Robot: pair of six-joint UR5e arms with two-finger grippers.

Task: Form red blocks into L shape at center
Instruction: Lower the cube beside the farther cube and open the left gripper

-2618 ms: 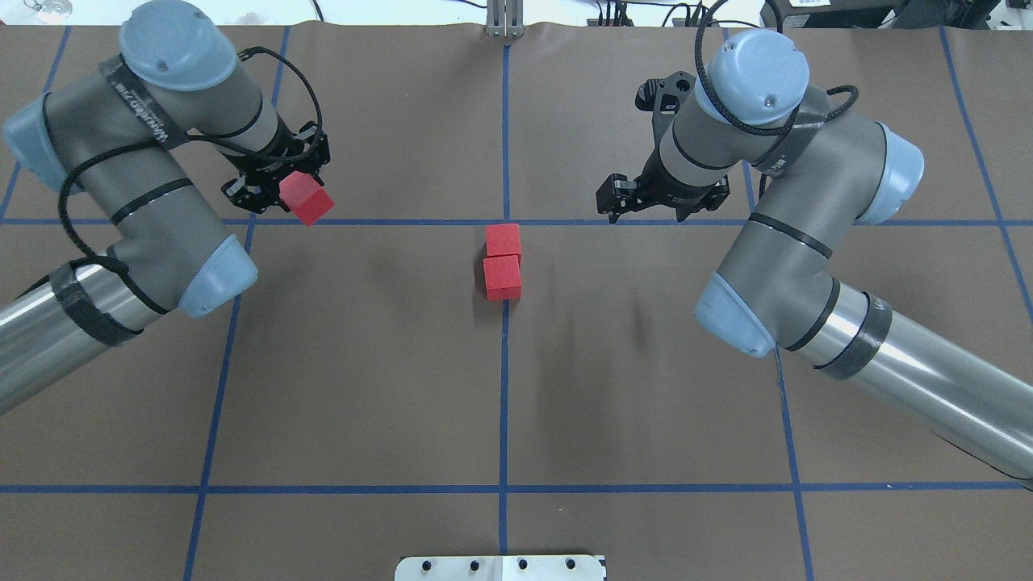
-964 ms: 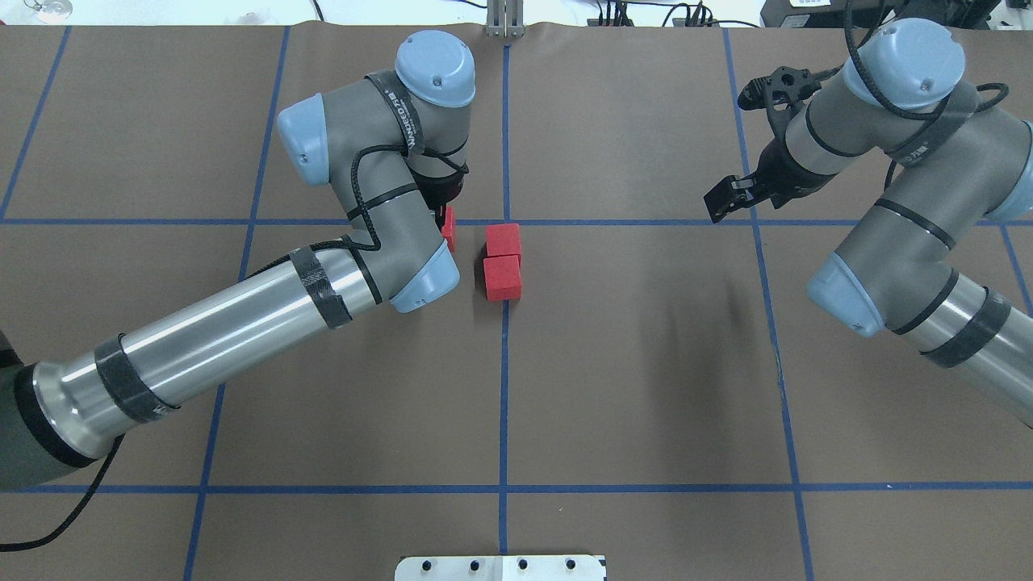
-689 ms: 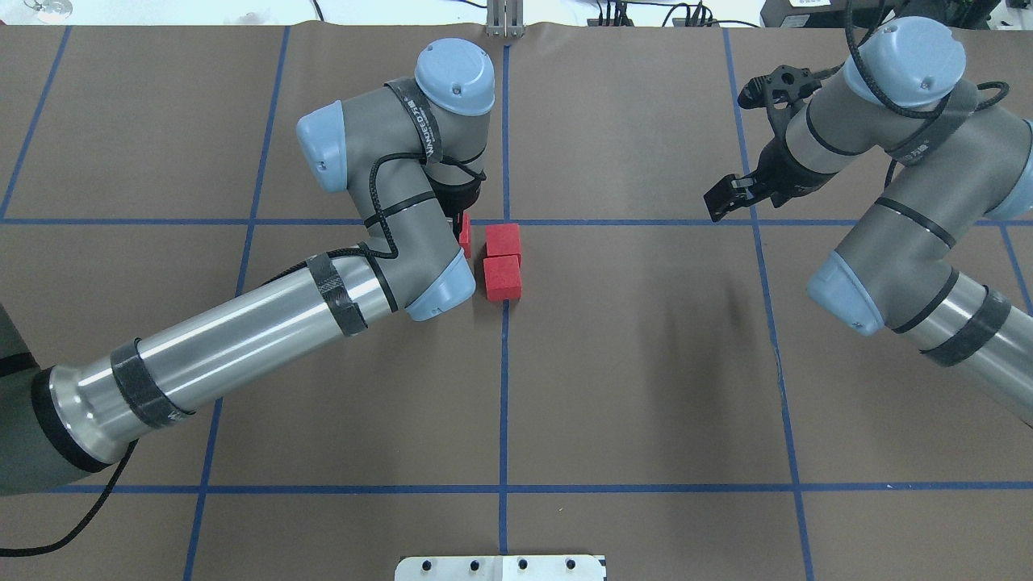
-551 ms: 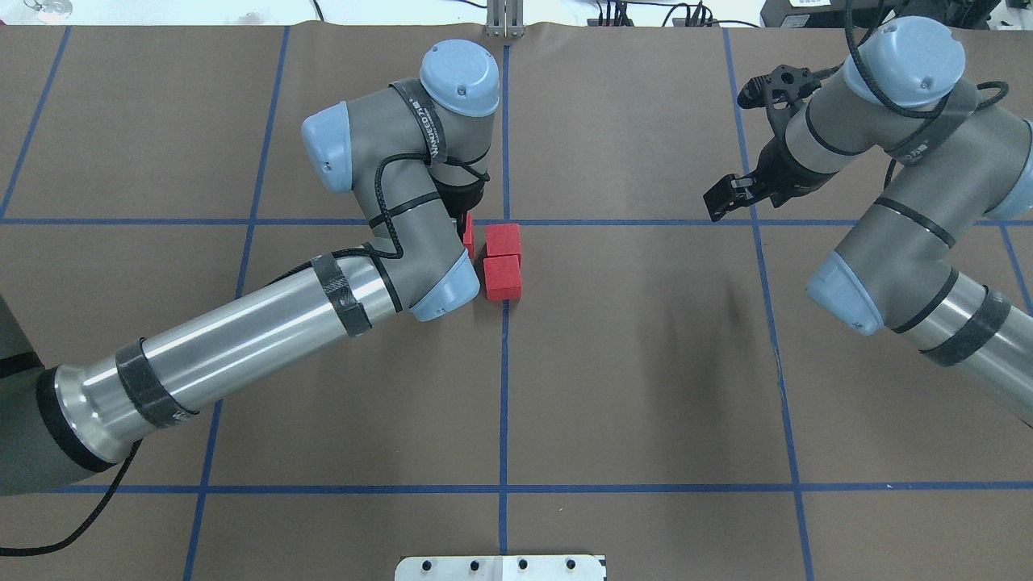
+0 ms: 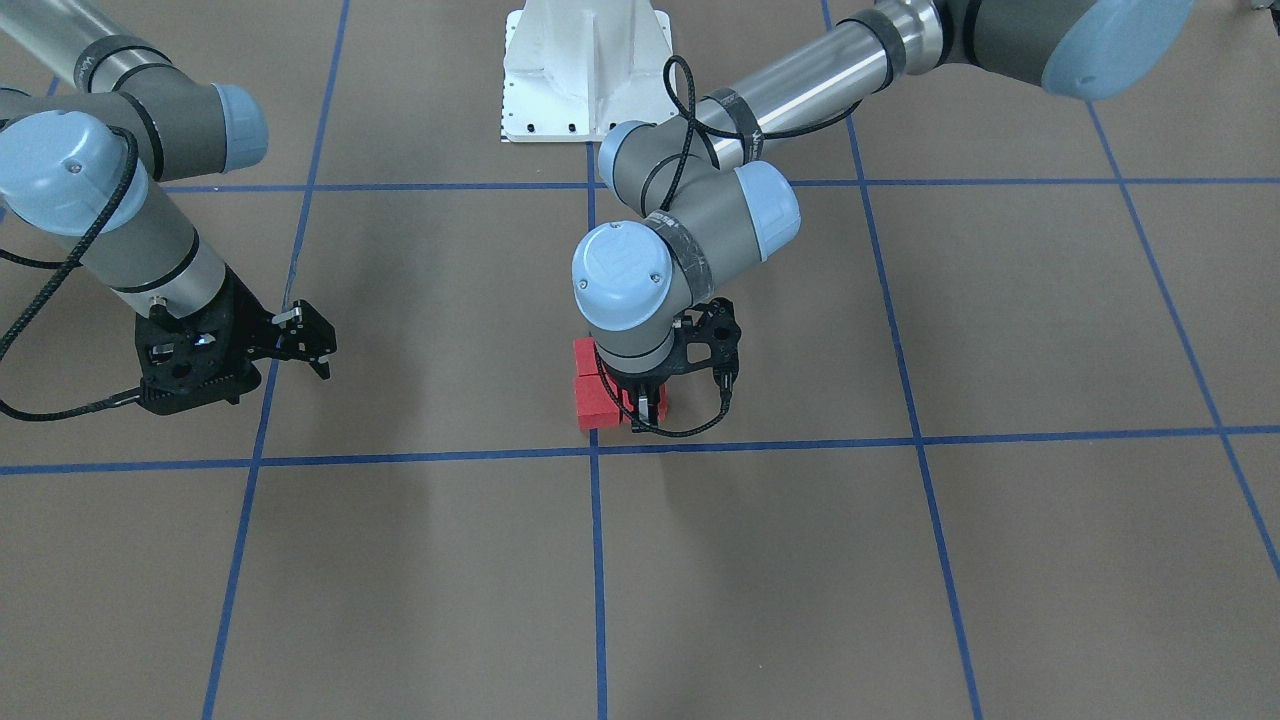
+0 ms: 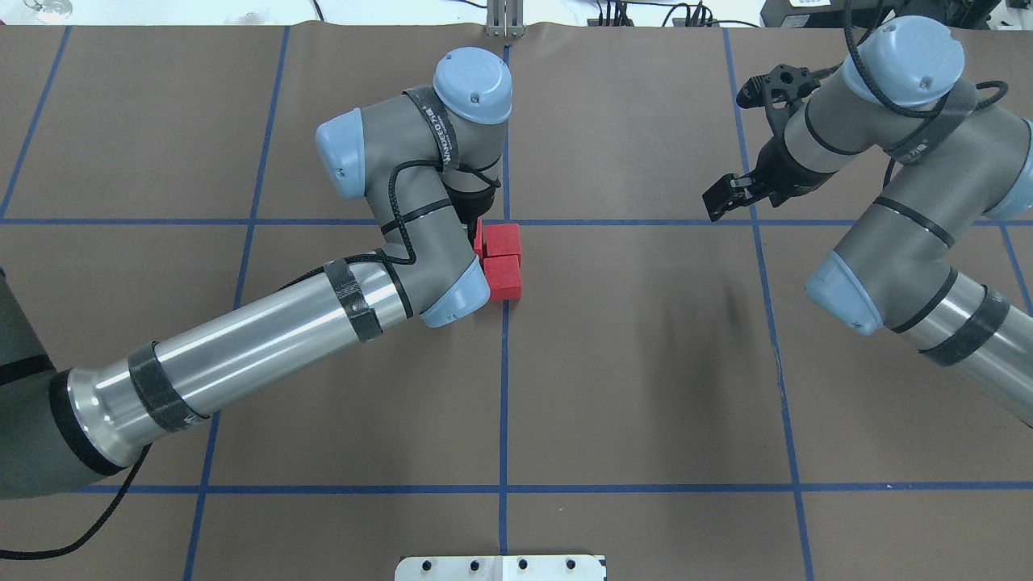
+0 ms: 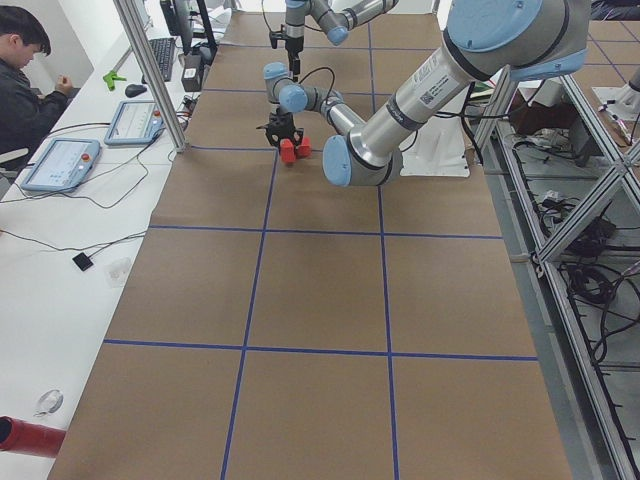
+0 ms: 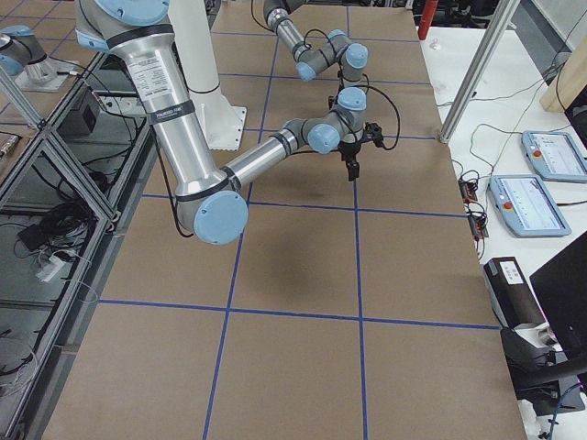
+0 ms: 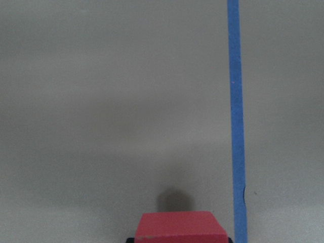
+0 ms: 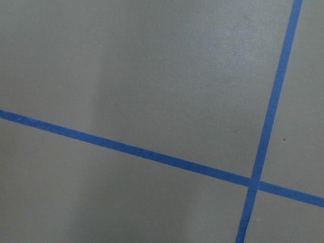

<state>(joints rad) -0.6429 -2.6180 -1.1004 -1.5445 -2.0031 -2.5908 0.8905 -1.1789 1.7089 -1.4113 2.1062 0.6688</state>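
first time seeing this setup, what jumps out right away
The bright red blocks stand out against the brown surface, just by the center crossing of blue tape. Two lie together, and the left gripper holds the third block right beside them. The right gripper hangs empty well off to the side, near another tape crossing.

The red blocks are seen as matt and plain-faced; wood or foam is possible, but cannot be told at this range. The table surface is covered with dull brown paper and crossed by smooth blue tape. The left arm's tube is finished in glossy polished metal, its joints are coated matt grey, and their caps are moulded in pale blue plastic.
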